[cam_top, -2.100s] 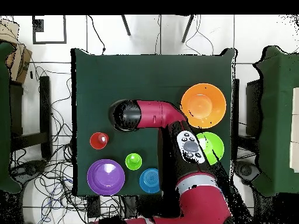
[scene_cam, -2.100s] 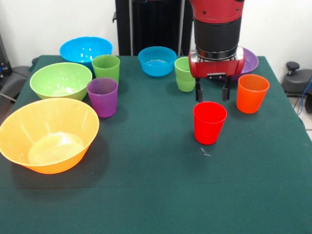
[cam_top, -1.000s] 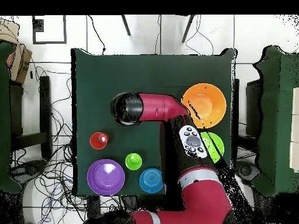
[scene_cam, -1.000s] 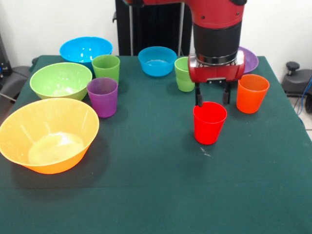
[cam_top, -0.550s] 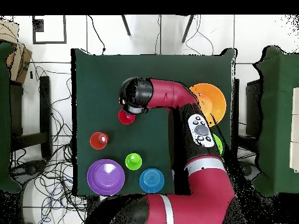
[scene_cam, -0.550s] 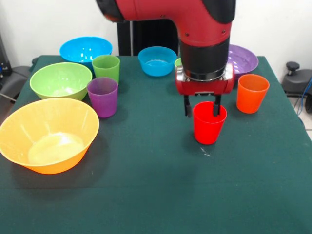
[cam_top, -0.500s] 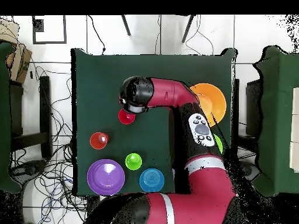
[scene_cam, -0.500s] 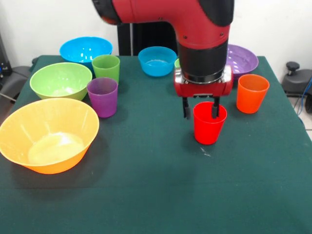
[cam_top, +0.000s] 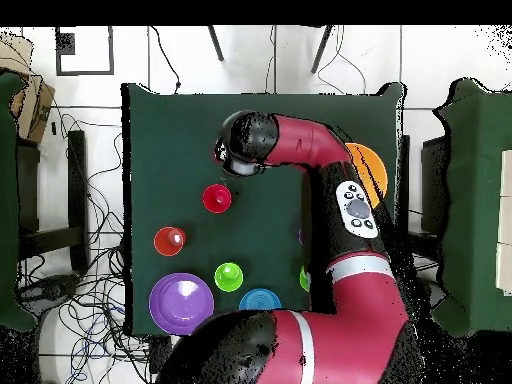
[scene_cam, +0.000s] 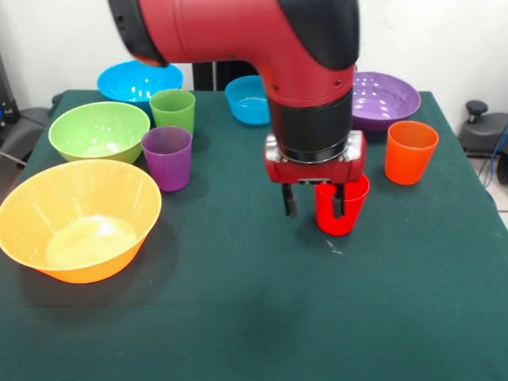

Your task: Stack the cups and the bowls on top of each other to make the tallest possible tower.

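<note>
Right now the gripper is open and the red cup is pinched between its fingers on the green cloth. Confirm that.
Not quite. The gripper is open, but the red cup is not between its fingers. The overhead view shows the cup standing clear of the arm's wrist, on the green cloth; in the front view the gripper hangs in front of the cup, nearer the camera.

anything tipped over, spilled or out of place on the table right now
Nothing stands out. Every cup and bowl in view sits upright and apart on the table. The open gripper hangs by the red cup, not gripping it.
</note>
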`<state>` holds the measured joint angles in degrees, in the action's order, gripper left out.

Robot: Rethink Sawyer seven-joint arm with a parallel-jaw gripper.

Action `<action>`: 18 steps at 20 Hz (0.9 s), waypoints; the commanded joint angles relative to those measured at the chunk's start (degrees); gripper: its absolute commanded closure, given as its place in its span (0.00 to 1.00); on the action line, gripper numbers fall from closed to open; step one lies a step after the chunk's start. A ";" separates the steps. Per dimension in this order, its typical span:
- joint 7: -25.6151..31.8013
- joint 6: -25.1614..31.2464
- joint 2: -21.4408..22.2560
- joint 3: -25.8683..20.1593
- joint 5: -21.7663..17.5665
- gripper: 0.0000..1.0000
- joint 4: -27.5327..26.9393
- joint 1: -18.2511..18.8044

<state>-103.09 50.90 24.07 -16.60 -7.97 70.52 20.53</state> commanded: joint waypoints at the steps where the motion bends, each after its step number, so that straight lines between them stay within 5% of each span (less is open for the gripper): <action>1: 20.63 7.83 -1.74 -6.10 -6.05 0.00 -8.52 3.71; 10: 25.00 13.16 -5.46 -7.44 -7.59 0.00 -15.61 6.52; 18: 24.74 1.61 4.79 -10.32 -5.47 0.00 2.00 14.90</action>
<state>-99.29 57.34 22.18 -20.70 -9.51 63.45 31.13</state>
